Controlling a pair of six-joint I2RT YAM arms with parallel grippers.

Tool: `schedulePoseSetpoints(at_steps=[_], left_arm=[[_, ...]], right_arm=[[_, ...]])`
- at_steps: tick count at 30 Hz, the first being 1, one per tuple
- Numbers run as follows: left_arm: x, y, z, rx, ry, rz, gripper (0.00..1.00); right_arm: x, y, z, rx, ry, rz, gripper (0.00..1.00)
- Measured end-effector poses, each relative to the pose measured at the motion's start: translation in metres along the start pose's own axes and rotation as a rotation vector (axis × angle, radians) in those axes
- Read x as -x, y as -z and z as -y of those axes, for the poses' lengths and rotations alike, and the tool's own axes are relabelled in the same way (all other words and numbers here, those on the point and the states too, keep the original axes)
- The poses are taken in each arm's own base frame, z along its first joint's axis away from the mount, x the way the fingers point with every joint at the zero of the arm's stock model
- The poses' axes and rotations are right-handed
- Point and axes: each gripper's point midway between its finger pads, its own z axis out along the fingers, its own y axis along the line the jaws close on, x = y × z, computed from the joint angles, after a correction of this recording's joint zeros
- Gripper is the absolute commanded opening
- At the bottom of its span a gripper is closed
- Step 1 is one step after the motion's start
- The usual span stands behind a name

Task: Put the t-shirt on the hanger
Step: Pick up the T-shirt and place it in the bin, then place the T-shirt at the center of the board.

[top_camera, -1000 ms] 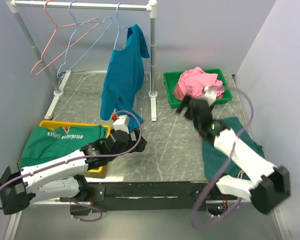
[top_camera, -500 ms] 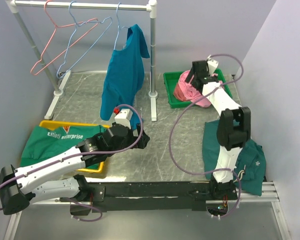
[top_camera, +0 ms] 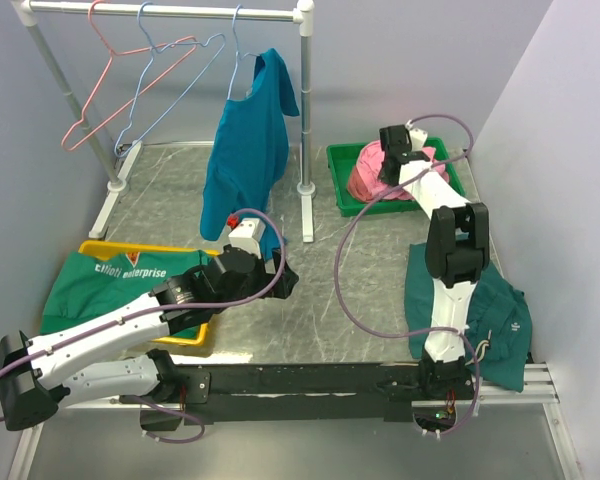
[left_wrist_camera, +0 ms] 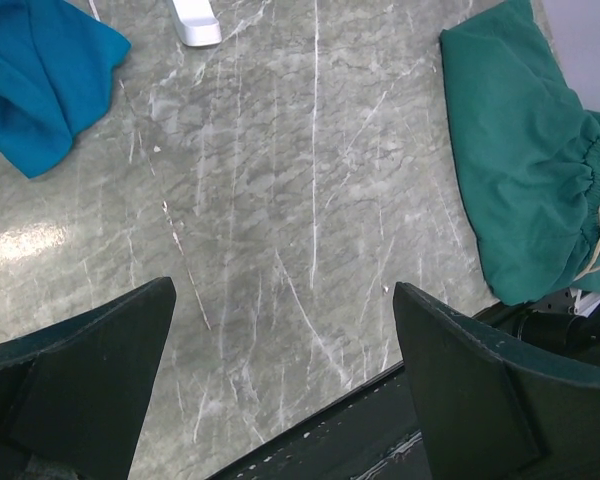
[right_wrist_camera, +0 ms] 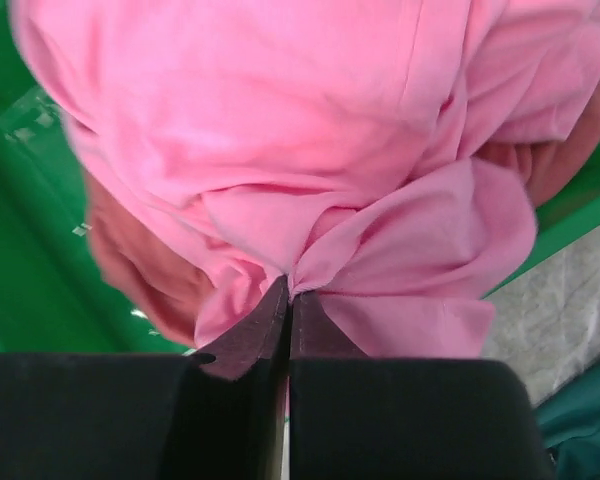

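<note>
The bright pink t-shirt [top_camera: 364, 172] lies crumpled in the green bin [top_camera: 342, 201] at the back right. My right gripper [top_camera: 391, 160] reaches into the bin and is shut on a pinched fold of the t-shirt [right_wrist_camera: 300, 150]; the fingertips [right_wrist_camera: 288, 292] meet with pink cloth bunched between them. The light-blue wire hanger [top_camera: 185, 78] hangs bare on the rail at the back left. My left gripper [top_camera: 280, 280] hovers over the middle of the table, open, with only the marbled surface between its fingers [left_wrist_camera: 284, 290].
A duller rose garment [right_wrist_camera: 130, 260] lies under the t-shirt. A teal shirt [top_camera: 245, 150] hangs on the rack beside the white post [top_camera: 305, 120]. A salmon hanger [top_camera: 92, 95] hangs far left. A yellow tray [top_camera: 130, 248] holds a green shirt; green trousers [top_camera: 480, 310] lie at the right.
My right arm moved from the front edge of the bin down into it, and its jaws closed on the pink t-shirt. The left arm shifted only slightly.
</note>
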Motion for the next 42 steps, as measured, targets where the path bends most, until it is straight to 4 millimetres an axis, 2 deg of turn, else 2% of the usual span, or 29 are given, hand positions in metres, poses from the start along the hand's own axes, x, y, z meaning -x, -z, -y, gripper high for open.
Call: schedulePoseSetpoints(at_steps=[5, 8, 10, 12, 15, 18, 23, 26, 30, 32, 36, 38, 42], left_arm=[[0.000, 0.001, 0.000, 0.000, 0.003, 0.000, 0.96], [0.003, 0.003, 0.002, -0.011, 0.007, 0.011, 0.96], [0.008, 0.006, 0.005, -0.031, 0.015, 0.031, 0.96], [0.013, 0.009, 0.008, -0.048, 0.022, 0.049, 0.96], [0.017, 0.011, 0.011, -0.061, 0.027, 0.064, 0.96], [0.017, 0.010, 0.011, -0.061, 0.026, 0.064, 0.96], [0.016, 0.007, 0.012, -0.062, 0.026, 0.063, 0.96], [0.017, 0.006, 0.014, -0.070, 0.028, 0.067, 0.96], [0.020, 0.007, 0.016, -0.077, 0.030, 0.077, 0.96], [0.021, 0.008, 0.017, -0.080, 0.030, 0.080, 0.96], [0.026, 0.013, 0.018, -0.091, 0.033, 0.097, 0.96], [0.029, 0.015, 0.018, -0.094, 0.033, 0.109, 0.96], [0.034, 0.021, 0.018, -0.103, 0.032, 0.130, 0.96]], right_arm=[[0.025, 0.015, -0.004, 0.026, -0.014, 0.044, 0.00], [0.038, 0.036, -0.003, 0.046, -0.016, 0.055, 0.00], [0.057, 0.054, -0.006, 0.070, -0.029, 0.084, 0.00], [0.086, 0.076, -0.012, 0.104, -0.055, 0.141, 0.00], [0.138, 0.121, -0.018, 0.166, -0.096, 0.258, 0.00], [0.180, 0.169, -0.017, 0.225, -0.130, 0.371, 0.00], [0.233, 0.242, -0.014, 0.311, -0.174, 0.538, 0.00], [0.241, 0.274, -0.016, 0.346, -0.168, 0.590, 0.00], [0.243, 0.322, -0.032, 0.413, -0.141, 0.652, 0.00], [0.234, 0.350, -0.041, 0.450, -0.117, 0.672, 0.00], [0.209, 0.420, -0.052, 0.558, -0.077, 0.718, 0.00], [0.196, 0.455, -0.052, 0.619, -0.069, 0.736, 0.00], [0.178, 0.503, -0.038, 0.707, -0.091, 0.761, 0.00]])
